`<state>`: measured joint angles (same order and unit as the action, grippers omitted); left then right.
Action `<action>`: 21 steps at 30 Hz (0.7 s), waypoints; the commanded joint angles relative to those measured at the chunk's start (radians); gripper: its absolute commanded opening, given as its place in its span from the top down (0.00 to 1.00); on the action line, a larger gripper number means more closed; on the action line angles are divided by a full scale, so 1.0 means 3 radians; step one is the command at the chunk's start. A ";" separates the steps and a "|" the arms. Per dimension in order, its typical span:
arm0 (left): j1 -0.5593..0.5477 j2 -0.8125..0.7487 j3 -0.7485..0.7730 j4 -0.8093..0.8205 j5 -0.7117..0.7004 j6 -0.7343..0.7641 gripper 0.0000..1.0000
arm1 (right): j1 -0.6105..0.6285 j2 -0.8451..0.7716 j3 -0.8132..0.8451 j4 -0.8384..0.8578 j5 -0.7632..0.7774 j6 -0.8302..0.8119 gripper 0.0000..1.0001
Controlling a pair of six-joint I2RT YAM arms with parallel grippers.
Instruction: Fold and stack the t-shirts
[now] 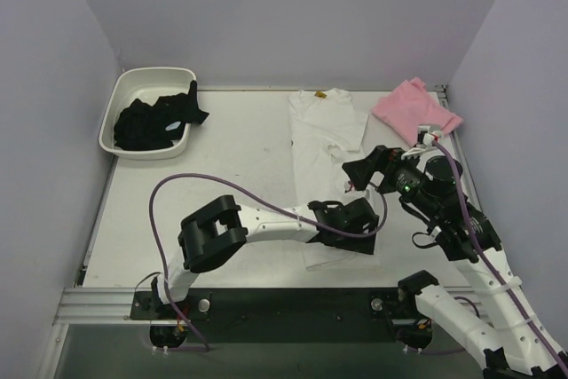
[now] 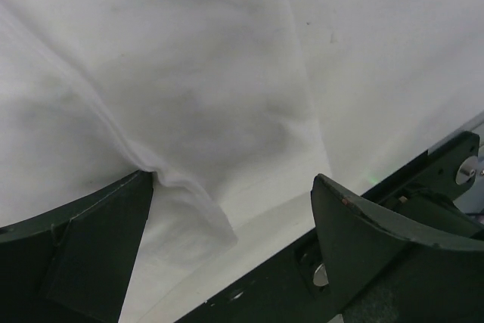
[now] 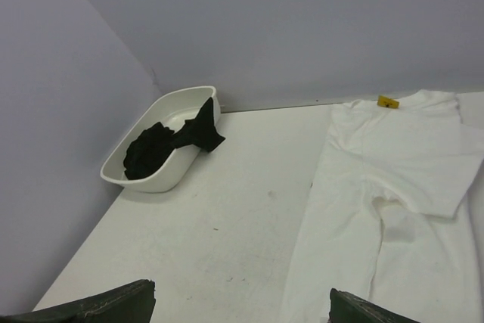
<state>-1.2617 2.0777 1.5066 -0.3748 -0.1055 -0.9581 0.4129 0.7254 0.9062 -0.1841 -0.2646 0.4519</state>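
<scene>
The white t-shirt [image 1: 319,144] lies in a long narrow strip down the middle of the table, yellow neck tag [image 1: 320,94] at the far end; no print shows. My left gripper [image 1: 355,232] is open low over its near hem. In the left wrist view a ridge of the white shirt [image 2: 189,73] touches the left finger [image 2: 98,247], with the hem between the open jaws. My right gripper [image 1: 359,170] is open and empty at the shirt's right edge; its view shows the white shirt [image 3: 393,164] and tag [image 3: 388,101]. The pink t-shirt [image 1: 415,111] lies folded at the far right.
A white tub [image 1: 155,71] with a black garment [image 1: 151,122] hanging over its rim stands at the far left corner; the tub [image 3: 159,179] also shows in the right wrist view. Walls close the table on three sides. The table's near edge and black rail [image 2: 302,277] lie just beyond the hem.
</scene>
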 commanded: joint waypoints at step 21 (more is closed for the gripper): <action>0.1357 -0.3100 -0.1350 -0.1072 -0.0272 0.0575 0.03 | -0.0094 0.2623 0.0891 -0.0532 0.0779 -0.0008 0.00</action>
<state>-0.9321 1.2049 1.1690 -0.6327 -0.2279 -0.8471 0.3271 1.4216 1.0901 -0.2687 -0.1207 0.4808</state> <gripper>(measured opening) 0.974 0.999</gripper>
